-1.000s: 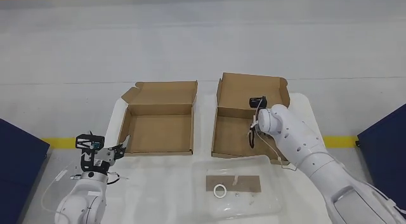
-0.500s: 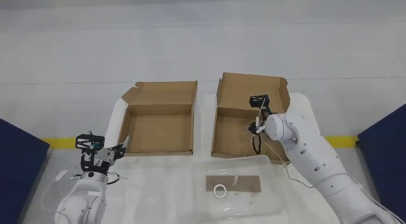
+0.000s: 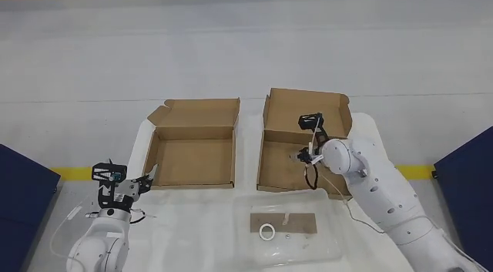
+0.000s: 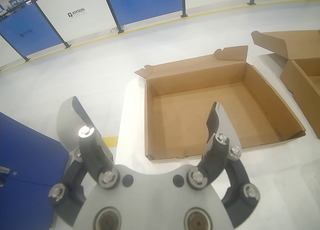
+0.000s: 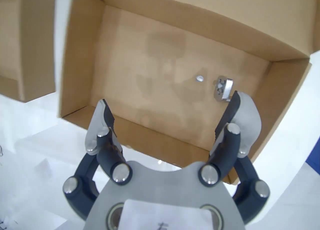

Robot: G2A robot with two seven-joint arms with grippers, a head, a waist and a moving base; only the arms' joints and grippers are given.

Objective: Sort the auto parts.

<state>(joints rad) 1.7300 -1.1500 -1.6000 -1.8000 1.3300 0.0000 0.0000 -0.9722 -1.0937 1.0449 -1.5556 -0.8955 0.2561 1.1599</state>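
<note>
From above, my right tool point(image 3: 307, 156) hangs over the near half of the right box point(image 3: 281, 172). My left tool point(image 3: 146, 175) sits off the near left corner of the left box point(image 3: 190, 162), over the bench point(image 3: 248, 172). Nearer me, the tray point(image 3: 327, 255) holds a ring point(image 3: 267, 232) beside a card strip point(image 3: 296, 223). The ring and a few small parts in the tray, I judge, are what is left to sort.

Through the left wrist, my left tool point(image 4: 145, 105) stands apart and holds nothing. The left box point(image 4: 200, 116) lies beyond it, its near wall the first edge in the way.

Through the right wrist, my right tool point(image 5: 171, 99) is spread wide and grips nothing. On the floor of the right box point(image 5: 150, 60) lie a metal bracket point(image 5: 223, 88) and a small disc point(image 5: 199, 78), close together near a corner. The bracket is close by one fingertip, though I cannot tell how far below.

The step, as I read it, is fetching the ring. I'd rise straight first and clear the near wall before swinging toward the tray, so I neither nudge the bracket nor drag the box. Room looks fair — the lid flap lies folded back on the far side, away from my path, and the tray's rim is low. The ring lies flat, so I'd come down square with a finger on either side of its rim.
</note>
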